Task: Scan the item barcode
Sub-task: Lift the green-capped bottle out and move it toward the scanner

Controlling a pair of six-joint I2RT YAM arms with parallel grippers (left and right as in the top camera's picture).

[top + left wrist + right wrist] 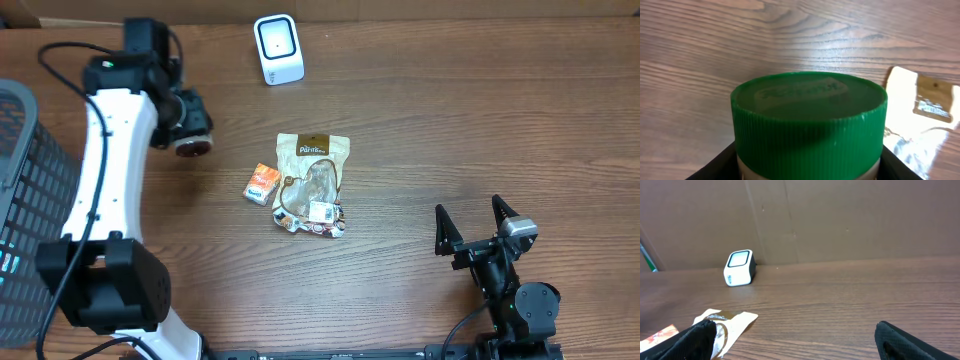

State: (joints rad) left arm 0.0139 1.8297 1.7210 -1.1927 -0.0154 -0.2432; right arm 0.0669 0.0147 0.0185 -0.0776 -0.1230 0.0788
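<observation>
Green-lidded jar (809, 125) gripped in left hand (190, 128), right hand (468, 210) spread wide

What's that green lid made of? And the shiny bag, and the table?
Green lid of the jar: looks like hard plastic, slightly glossy, with fine ribs round its side. Bag: probably thin plastic film, shiny, since it crinkles and glares. Table: wood or wood-look top, showing brown grain.

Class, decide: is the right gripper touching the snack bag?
Apart. The overhead view shows the right gripper open, with a wide stretch of bare table between it and the snack bag.
</observation>
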